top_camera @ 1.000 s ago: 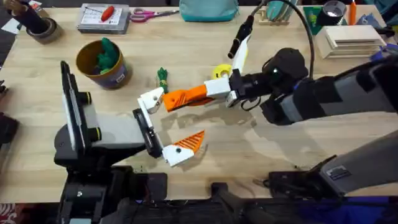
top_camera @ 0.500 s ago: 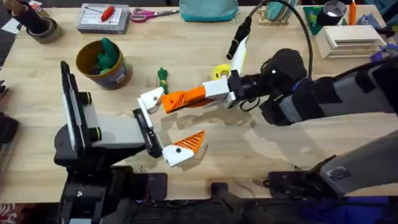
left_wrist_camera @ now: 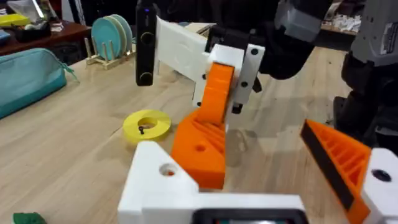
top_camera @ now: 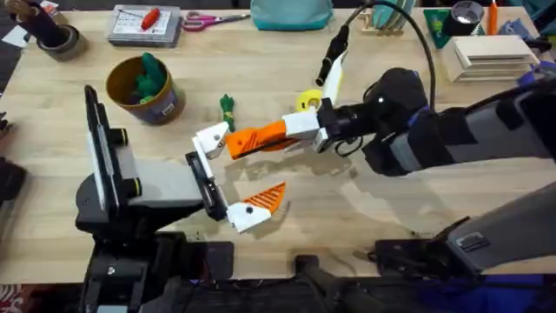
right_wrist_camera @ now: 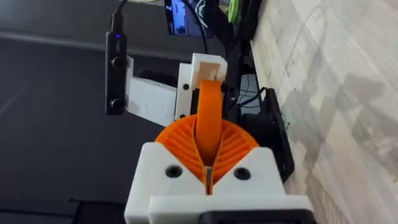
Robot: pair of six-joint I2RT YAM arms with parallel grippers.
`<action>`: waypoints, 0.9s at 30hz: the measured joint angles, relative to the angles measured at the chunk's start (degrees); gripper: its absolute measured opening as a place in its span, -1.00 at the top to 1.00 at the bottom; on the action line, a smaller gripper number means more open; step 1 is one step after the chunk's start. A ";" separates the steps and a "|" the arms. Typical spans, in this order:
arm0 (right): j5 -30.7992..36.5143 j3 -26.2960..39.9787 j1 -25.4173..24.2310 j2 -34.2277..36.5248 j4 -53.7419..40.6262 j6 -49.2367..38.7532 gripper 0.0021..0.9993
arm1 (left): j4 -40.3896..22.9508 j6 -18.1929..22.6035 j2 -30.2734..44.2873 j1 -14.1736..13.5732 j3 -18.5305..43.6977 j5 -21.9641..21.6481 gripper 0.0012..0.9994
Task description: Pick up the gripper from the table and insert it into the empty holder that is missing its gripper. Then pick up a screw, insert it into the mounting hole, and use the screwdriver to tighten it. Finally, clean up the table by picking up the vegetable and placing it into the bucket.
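Left wrist shows the gripper (left_wrist_camera: 202,140) beside the holder (left_wrist_camera: 158,180).

Light wood tabletop (top_camera: 287,217) carried: yellow-gold bucket (top_camera: 143,91) at far left w/ green stuff inside; small green vegetable (top_camera: 227,108) near the middle; flat yellow ring (top_camera: 307,101) just right of it. Along far edge: brown tape roll (top_camera: 59,42), tray w/ red item (top_camera: 145,23), scissors (top_camera: 208,19), teal pouch (top_camera: 291,13), white stack (top_camera: 486,56) at far right.
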 joint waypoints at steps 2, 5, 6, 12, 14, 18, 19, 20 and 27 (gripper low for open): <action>0.00 0.00 0.00 0.00 0.04 0.00 0.99 | 0.02 0.00 0.00 0.00 0.00 0.00 -0.97; 0.01 0.00 0.19 0.00 0.64 0.02 0.99 | 0.00 0.00 0.00 0.00 0.00 -0.01 -0.97; 0.02 0.00 0.35 0.00 1.07 0.00 0.99 | 0.00 0.00 0.00 0.00 0.00 0.00 -0.97; 0.02 0.00 0.89 0.00 1.38 0.02 0.99 | 0.00 0.00 0.00 0.00 0.00 0.00 -0.97; 0.02 0.00 0.96 0.00 1.38 0.02 0.99 | 0.00 0.00 0.00 0.00 0.00 0.00 -0.97; 0.05 0.00 0.96 0.00 1.38 0.02 0.99 | 0.00 0.00 0.01 0.00 0.00 0.00 -0.97; 0.08 0.00 0.96 0.00 1.36 0.02 0.99 | 0.00 0.00 0.00 0.00 0.00 0.00 -0.97; 0.19 0.00 0.96 0.00 1.35 0.03 0.99 | 0.00 0.00 0.00 0.00 0.00 0.00 -0.97; 1.11 0.00 0.96 0.00 1.26 0.44 0.99 | 0.00 0.00 0.00 0.00 0.00 0.00 -0.97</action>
